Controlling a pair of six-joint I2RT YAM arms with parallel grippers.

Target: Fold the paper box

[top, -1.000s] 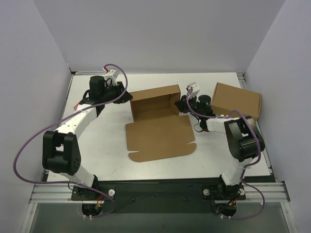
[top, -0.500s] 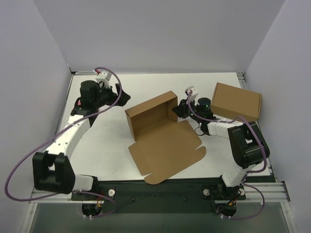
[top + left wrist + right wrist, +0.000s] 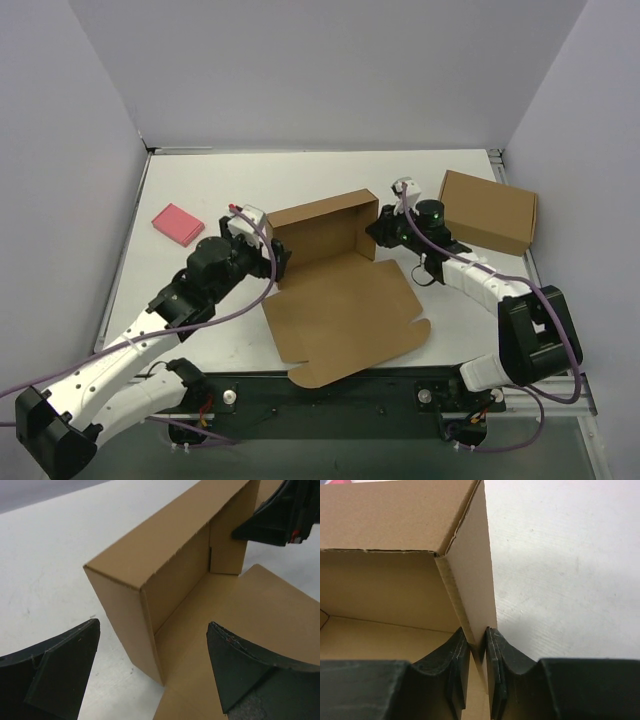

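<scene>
The paper box (image 3: 335, 290) lies mid-table, half formed: its brown walls stand at the back and its lid flap lies flat toward me. My left gripper (image 3: 276, 262) is open and straddles the box's left front corner (image 3: 150, 645), with one black finger (image 3: 60, 675) outside above the table and the other over the cardboard floor. My right gripper (image 3: 379, 232) is shut on the box's right side wall (image 3: 475, 580), with the pads pressed on both faces of the wall. The left wrist view also catches that right gripper (image 3: 280, 515) at the far end of the box.
A second, fully formed brown cardboard box (image 3: 487, 210) stands at the back right, close behind the right arm. A small pink flat block (image 3: 177, 223) lies at the left of the white table (image 3: 200, 180). The lid flap's edge overhangs the table's near edge (image 3: 320, 377).
My left gripper has opened and moved nearer to me at the box's left front corner. The box has turned and slid nearer. The right jaws have tightened on the wall.
</scene>
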